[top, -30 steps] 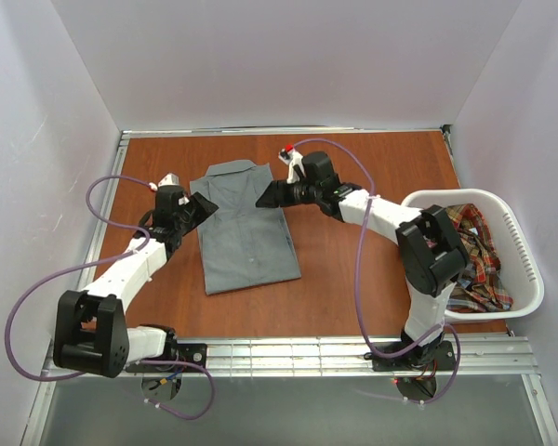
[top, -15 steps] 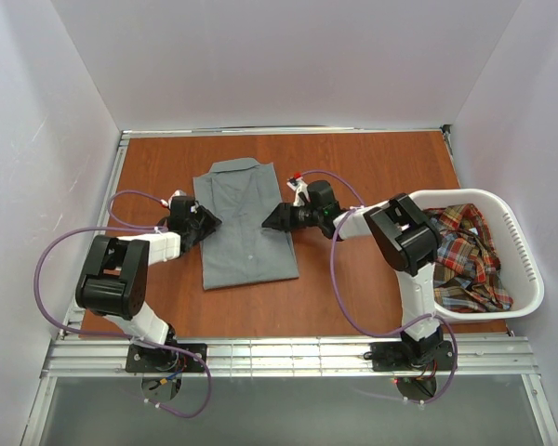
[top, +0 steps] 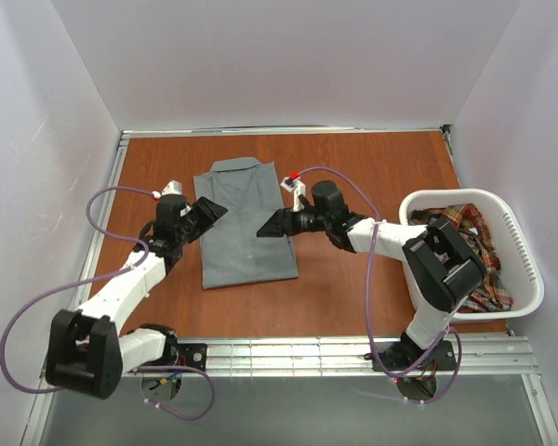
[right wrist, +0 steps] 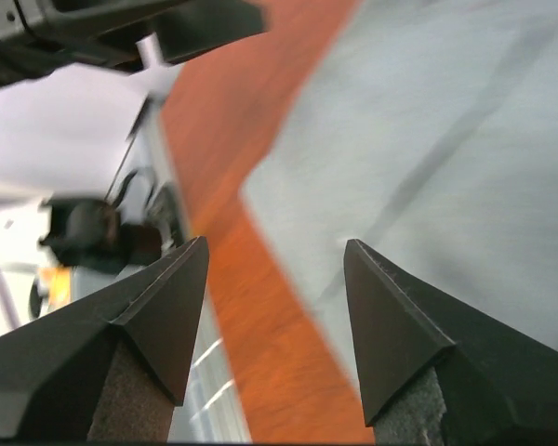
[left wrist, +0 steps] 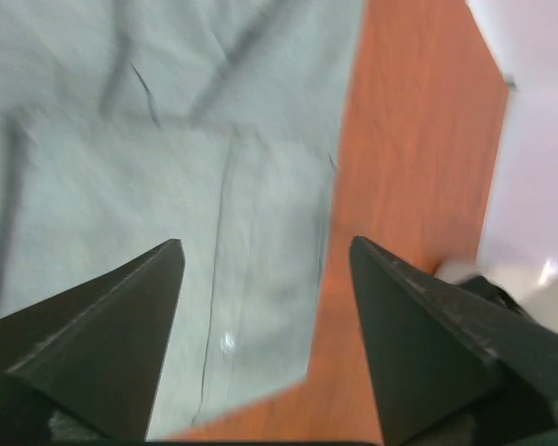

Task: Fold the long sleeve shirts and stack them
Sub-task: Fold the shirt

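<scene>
The grey shirt [top: 246, 232] lay folded mid-table. The plaid shirt [top: 471, 240] sat crumpled in the basket [top: 456, 194] at three o'clock. Left gripper [left wrist: 265, 243] and right gripper [right wrist: 277, 242] were spread wide, holding nothing.

Both arms reach inward, tips facing each other; left tool [top: 207, 209] and right tool [top: 266, 225] stand parted, empty.

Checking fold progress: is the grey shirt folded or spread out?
Folded: the grey shirt lies as a neat rectangle, no sleeves showing.

Matt grey cloth shirt [top: 246, 232], smooth wood table [top: 363, 163], glossy white plastic basket [top: 456, 193].
</scene>
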### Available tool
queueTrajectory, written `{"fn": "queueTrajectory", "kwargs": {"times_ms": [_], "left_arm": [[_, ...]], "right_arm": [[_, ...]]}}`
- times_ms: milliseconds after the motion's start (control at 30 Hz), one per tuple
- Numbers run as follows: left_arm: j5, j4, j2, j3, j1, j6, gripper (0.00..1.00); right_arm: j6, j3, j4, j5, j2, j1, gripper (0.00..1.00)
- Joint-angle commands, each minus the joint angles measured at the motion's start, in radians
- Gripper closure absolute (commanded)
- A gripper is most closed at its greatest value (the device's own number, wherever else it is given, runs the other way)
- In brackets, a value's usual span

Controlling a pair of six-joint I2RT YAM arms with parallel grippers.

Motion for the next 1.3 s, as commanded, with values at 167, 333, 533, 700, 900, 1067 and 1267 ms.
{"fn": "queueTrajectory", "kwargs": {"times_ms": [167, 333, 533, 700, 900, 1067, 1267], "left_arm": [[0.078, -0.174, -0.18, -0.223, -0.183, -0.165, 0.46], [0.031, -0.122, -0.139, -0.316, -0.187, -0.197, 0.56], [-0.026, -0.119, -0.131, -0.384, -0.187, -0.272, 0.62], [-0.061, -0.152, -0.191, -0.398, -0.176, -0.289, 0.63], [-0.095, -0.26, -0.229, -0.272, -0.174, -0.202, 0.53], [-0.066, -0.31, -0.248, -0.188, -0.174, -0.151, 0.49], [-0.072, -0.341, -0.214, -0.224, -0.174, -0.182, 0.58]], "right_arm": [[0.034, -0.066, -0.009, 0.005, 0.026, 0.239, 0.46], [0.076, -0.125, 0.105, 0.017, 0.145, 0.243, 0.48], [0.116, -0.243, 0.22, 0.009, 0.208, 0.187, 0.49], [0.119, -0.319, 0.238, 0.023, 0.131, 0.121, 0.5], [0.082, -0.37, 0.196, 0.015, 0.005, 0.078, 0.49], [0.042, -0.281, 0.087, 0.002, -0.045, 0.087, 0.5], [0.051, -0.267, 0.085, 0.028, 0.013, 0.081, 0.5]]}}
